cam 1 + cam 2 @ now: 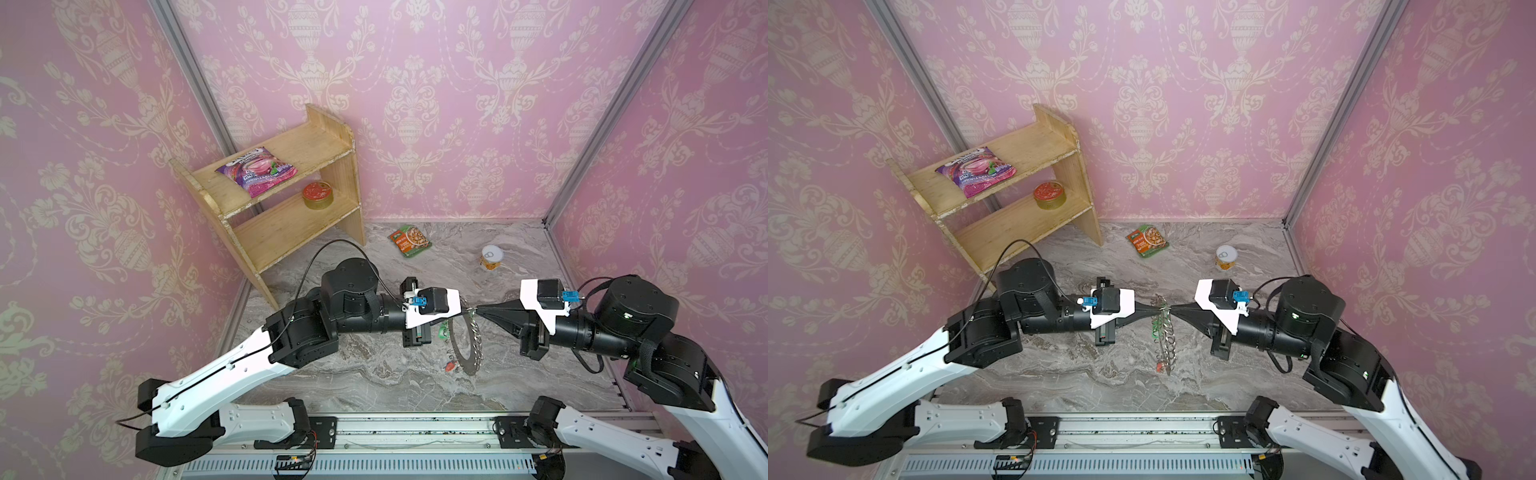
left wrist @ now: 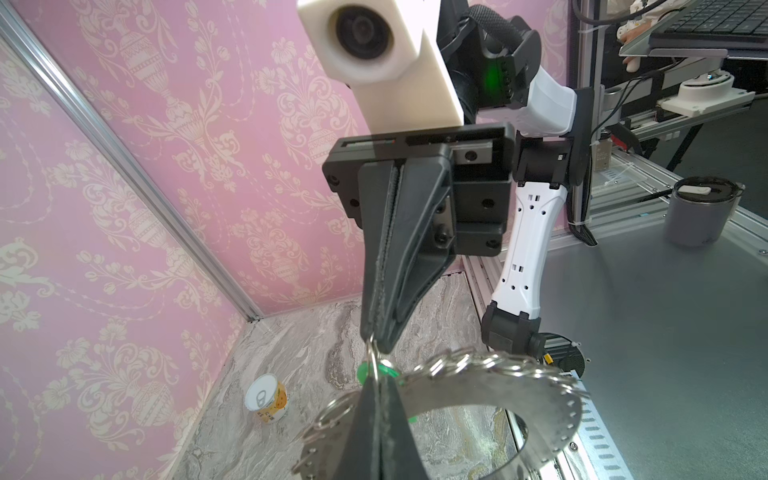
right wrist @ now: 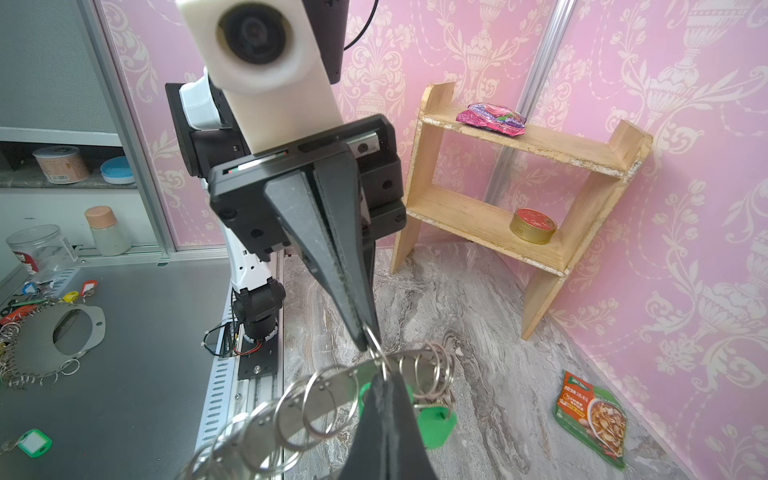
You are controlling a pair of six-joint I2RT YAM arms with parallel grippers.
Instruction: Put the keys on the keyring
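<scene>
At mid-table [image 1: 395,374]: keyring [image 2: 498,384] upright, green key [image 3: 436,424] and red key [image 1: 449,366] dangling.
Left gripper [image 1: 1154,308]: nipped tight on a top wire loop.
Right gripper [image 1: 1177,308]: pinching there too, tip to tip.

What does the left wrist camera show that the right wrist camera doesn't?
Only the left wrist view: the small can and a grey cup. Only the right wrist view: the wooden shelf with its tin, and the green packet. Both: left pincer and right pincer pinching one loop of the keyring, beside a green key.
</scene>
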